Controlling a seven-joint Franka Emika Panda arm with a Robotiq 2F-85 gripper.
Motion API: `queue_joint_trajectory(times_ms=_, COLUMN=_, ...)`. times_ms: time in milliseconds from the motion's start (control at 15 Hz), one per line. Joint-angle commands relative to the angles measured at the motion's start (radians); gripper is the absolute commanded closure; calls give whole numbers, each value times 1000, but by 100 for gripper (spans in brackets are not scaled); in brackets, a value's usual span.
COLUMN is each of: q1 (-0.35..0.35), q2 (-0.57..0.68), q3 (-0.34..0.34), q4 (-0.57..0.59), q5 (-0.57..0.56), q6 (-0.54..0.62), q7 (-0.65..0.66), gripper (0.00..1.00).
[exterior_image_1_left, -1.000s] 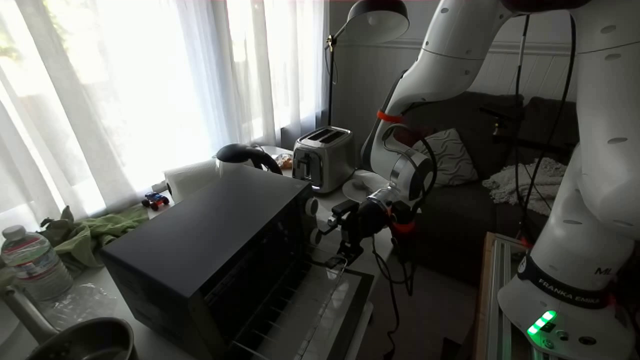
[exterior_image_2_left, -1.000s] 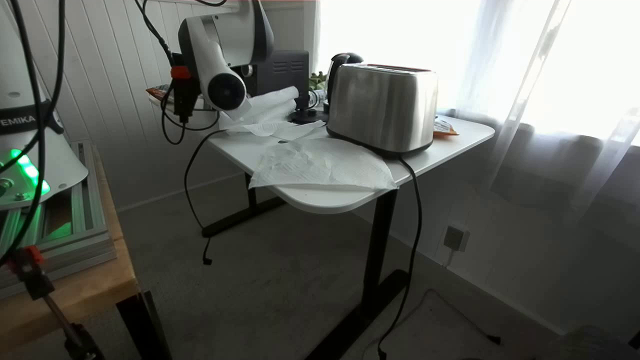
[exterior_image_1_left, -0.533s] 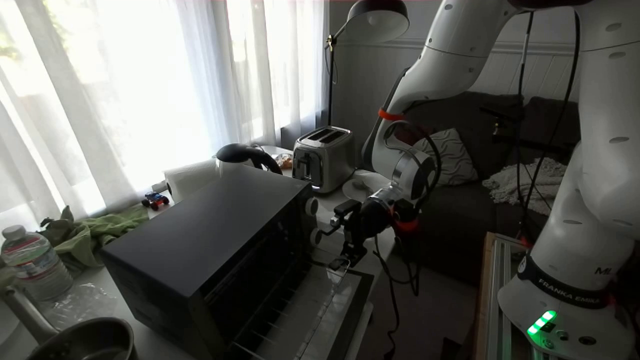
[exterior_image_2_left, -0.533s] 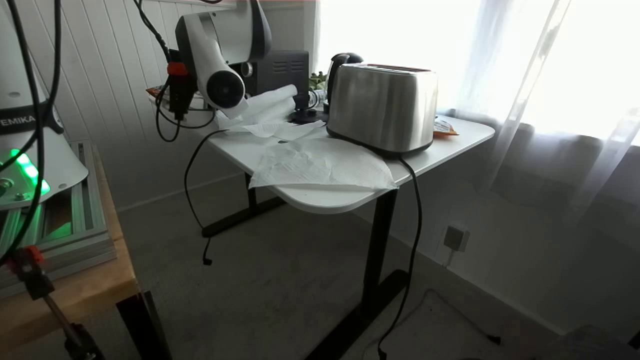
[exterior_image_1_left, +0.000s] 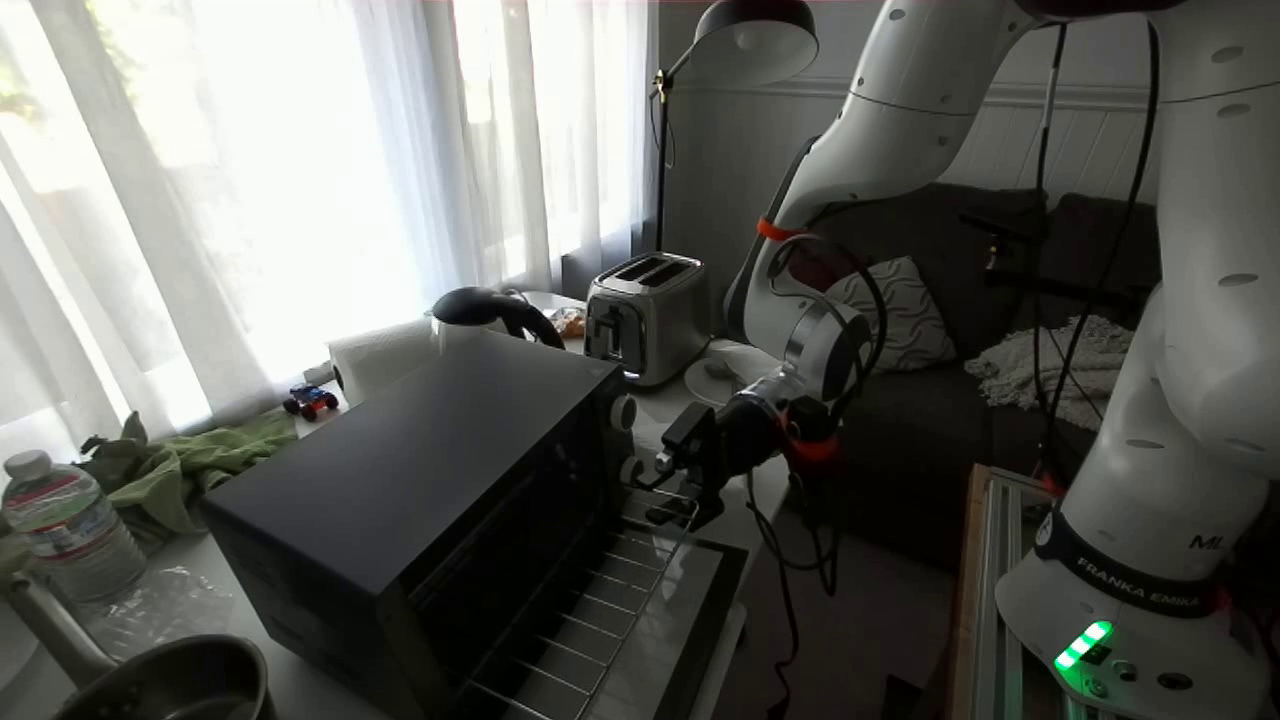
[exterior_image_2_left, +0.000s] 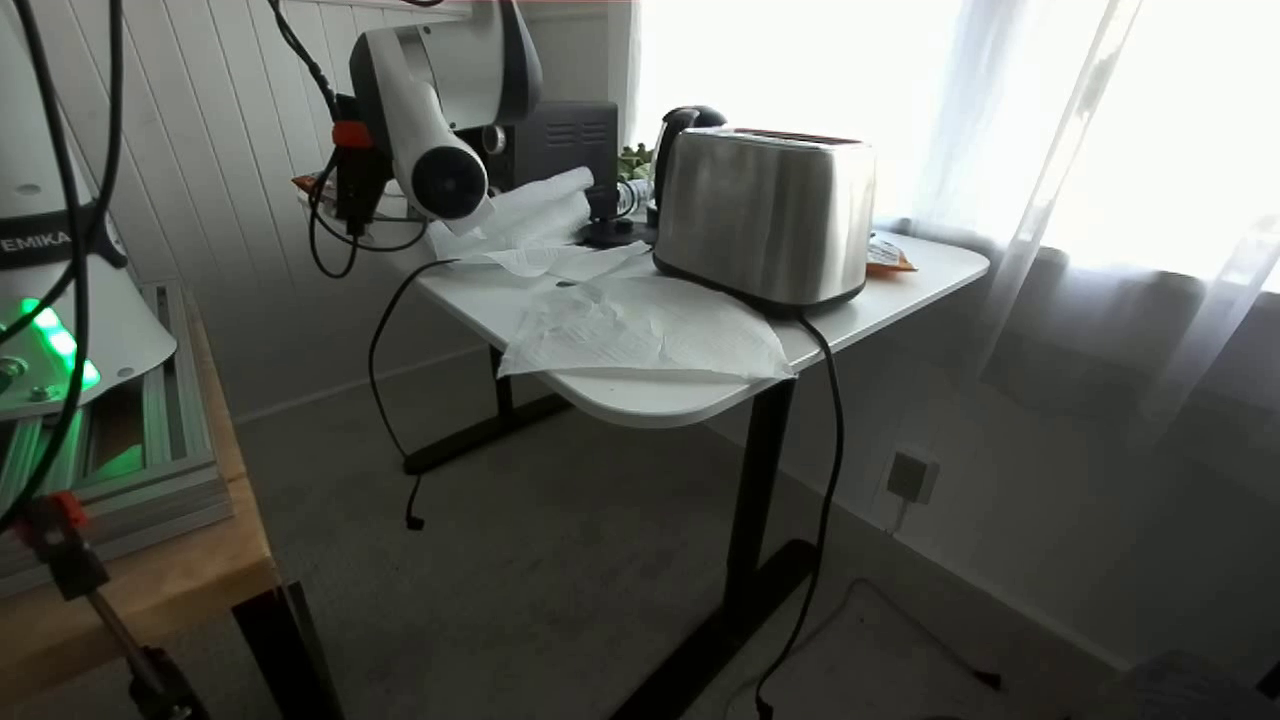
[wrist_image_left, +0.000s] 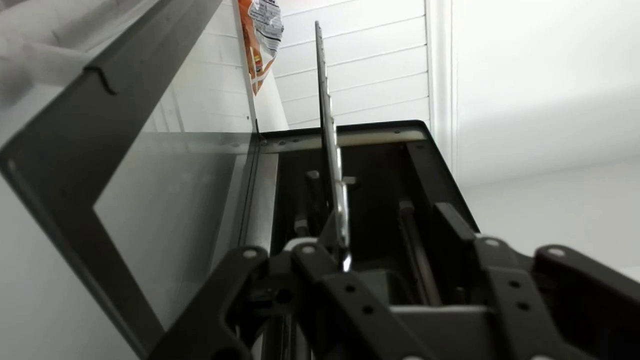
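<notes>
the glass door (exterior_image_1_left: 690, 592) is lying open, and the wire rack (wrist_image_left: 334, 150) is projecting partway from the toaster oven (exterior_image_1_left: 420, 450) over that door. the fingers (wrist_image_left: 454, 222) are standing apart with the rack's edge between them, close against the lower one (contact is looking likely). closing is appearing underway, while a firm grip is seemingly lacking.

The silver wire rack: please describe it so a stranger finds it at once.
Start at the dark grey, boxy toaster oven, its dark-framed glass door lowered. Over that door juts the wire rack, one end at the black two-fingered tool. Its thin parallel bars set it apart from the smooth pane below.
</notes>
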Motion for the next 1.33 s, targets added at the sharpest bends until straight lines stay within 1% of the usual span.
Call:
queue_joint_trajectory(times_ms=0, q1=1, q2=-3, q3=18, q4=-9, q5=27, q6=-25, q7=22, gripper=82)
queue_joint_trajectory(times_ms=133, q1=-1, q2=22, q3=26, q4=-2, q5=39, q6=-39, q7=12, gripper=95)
queue_joint_trajectory(times_ms=267, q1=4, q2=43, q3=37, q4=3, q5=57, q6=-43, q7=6, gripper=100)
queue_joint_trajectory(times_ms=600, q1=10, q2=60, q3=51, q4=9, q5=97, q6=-81, q7=-8, gripper=98)
queue_joint_trajectory(times_ms=1267, q1=38, q2=86, q3=69, q4=50, q5=173, q6=-62, q7=7, gripper=98)
